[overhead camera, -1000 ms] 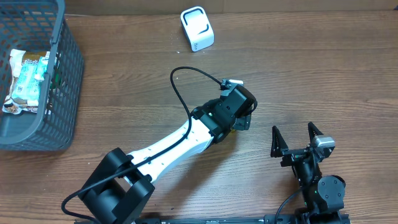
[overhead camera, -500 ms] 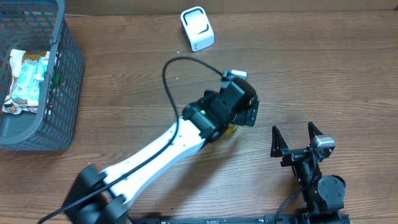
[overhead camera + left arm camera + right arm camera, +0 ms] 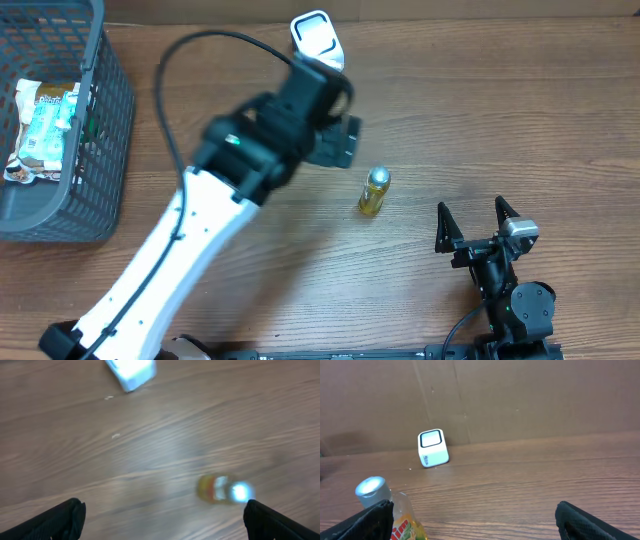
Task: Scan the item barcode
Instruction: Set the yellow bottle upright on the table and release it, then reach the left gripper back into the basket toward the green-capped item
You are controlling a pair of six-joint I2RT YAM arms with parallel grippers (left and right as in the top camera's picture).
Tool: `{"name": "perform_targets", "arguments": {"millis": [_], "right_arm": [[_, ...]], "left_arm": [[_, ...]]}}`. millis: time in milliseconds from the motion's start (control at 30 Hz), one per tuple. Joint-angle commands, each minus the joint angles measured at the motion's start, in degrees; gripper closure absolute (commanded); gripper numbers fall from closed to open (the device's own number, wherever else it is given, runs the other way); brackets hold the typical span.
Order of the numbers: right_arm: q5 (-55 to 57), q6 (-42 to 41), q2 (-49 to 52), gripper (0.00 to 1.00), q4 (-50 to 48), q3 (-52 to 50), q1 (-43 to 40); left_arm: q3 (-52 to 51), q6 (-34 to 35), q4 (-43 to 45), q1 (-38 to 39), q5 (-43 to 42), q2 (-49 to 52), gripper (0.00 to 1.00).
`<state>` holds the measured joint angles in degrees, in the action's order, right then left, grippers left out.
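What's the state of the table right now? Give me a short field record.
bottle: small yellow bottle with silver cap, upright on the table, touched by neither hand
scanner: white box, at the table's far edge
left hand: open, empty, above the table
right hand: open, empty, near the bottle
basket: grey, far left, holding a packet
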<state>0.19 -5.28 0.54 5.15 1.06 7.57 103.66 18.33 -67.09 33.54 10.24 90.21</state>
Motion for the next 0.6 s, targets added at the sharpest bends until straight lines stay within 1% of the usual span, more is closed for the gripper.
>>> {"name": "perform_targets", "arguments": {"millis": [0, 133, 333, 400, 567], "right_arm": [[-0.33, 0.42, -0.31, 0.00, -0.31, -0.61, -0.20], [-0.33, 0.42, -0.31, 0.00, -0.31, -0.61, -0.20], [-0.33, 0.42, -0.31, 0.00, -0.31, -0.61, -0.20], [-0.33, 0.42, -0.31, 0.00, -0.31, -0.61, -0.20], [-0.33, 0.42, -0.31, 0.00, -0.31, -0.61, -0.20]], "left_arm": [[5.07, -4.24, -3.19, -6.21, 0.02, -1.14, 0.01], [7.89, -9.60, -5.84, -15.08, -0.68, -2.03, 0.00], [10.69, -16.28, -5.73, -28.09, -0.68, -3.04, 0.00], [10.97, -17.94, -4.48, -31.82, -0.68, -3.02, 0.00], [10.95, -19.17, 1.33, -40.68, -0.68, -2.95, 0.00]]}}
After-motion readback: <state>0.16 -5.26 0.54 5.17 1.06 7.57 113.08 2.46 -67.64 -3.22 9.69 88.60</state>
